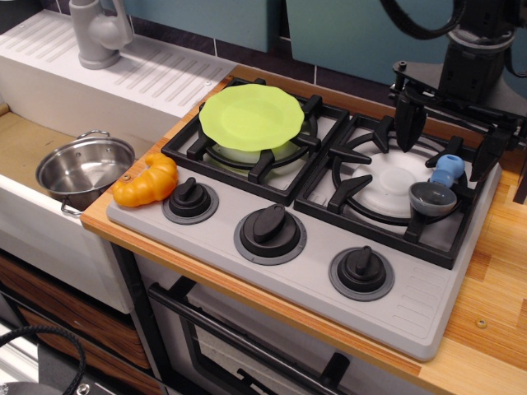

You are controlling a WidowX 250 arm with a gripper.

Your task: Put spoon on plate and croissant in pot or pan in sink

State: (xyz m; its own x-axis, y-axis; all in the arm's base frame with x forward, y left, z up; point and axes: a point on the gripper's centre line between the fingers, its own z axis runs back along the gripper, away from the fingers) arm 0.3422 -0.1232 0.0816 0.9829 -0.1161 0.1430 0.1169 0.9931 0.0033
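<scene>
The spoon (439,186), with a dark grey bowl and a light blue handle, lies on the right burner's grate. My gripper (451,138) hangs open just above and behind it, one black finger on each side of the handle, not touching it. The lime-green plate (251,115) rests on the left burner. The orange croissant (146,181) lies on the stove's front left corner, at the edge next to the sink. The steel pot (85,169) stands empty in the sink (23,146), right beside the croissant.
The grey stove (412,309) has three black knobs (270,229) along its front. A grey faucet (99,33) and white ribbed draining board (160,72) sit behind the sink. A wooden counter (494,313) runs to the right.
</scene>
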